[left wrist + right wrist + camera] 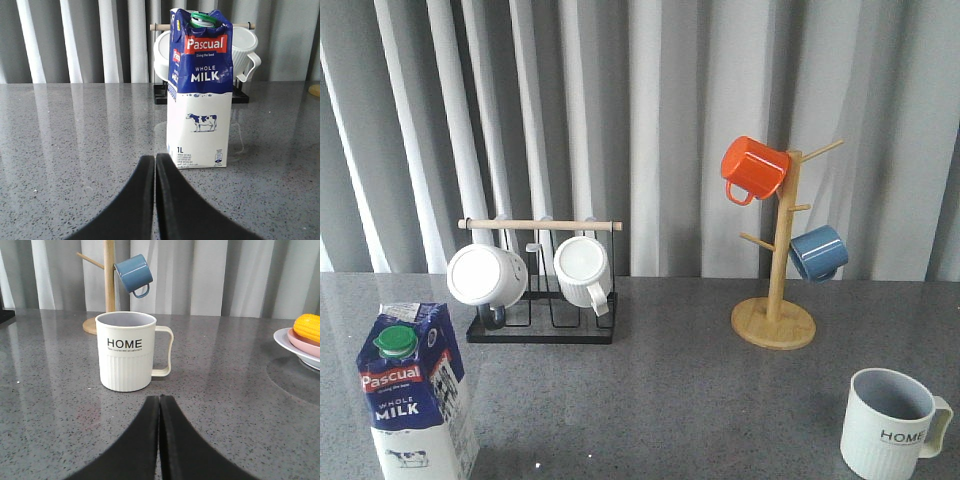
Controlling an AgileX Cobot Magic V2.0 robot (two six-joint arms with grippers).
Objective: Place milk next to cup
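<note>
**Milk not yet moved**

Milk (415,395) stands upright at the worktop's (660,400) left front, well apart from the cup (892,425) at right front. Left hand (154,165) and right hand (159,405) are both pressed together, empty. Grasping, carrying and placing all remain.

Glossy printed milk (200,90) carton, ribbed matt cup (126,352), speckled polished table (680,400).

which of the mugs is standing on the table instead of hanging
The ribbed HOME mug, upright on the table at the front right. The orange mug and blue mug hang on the wooden tree; the two white mugs hang on the black rack.
</note>
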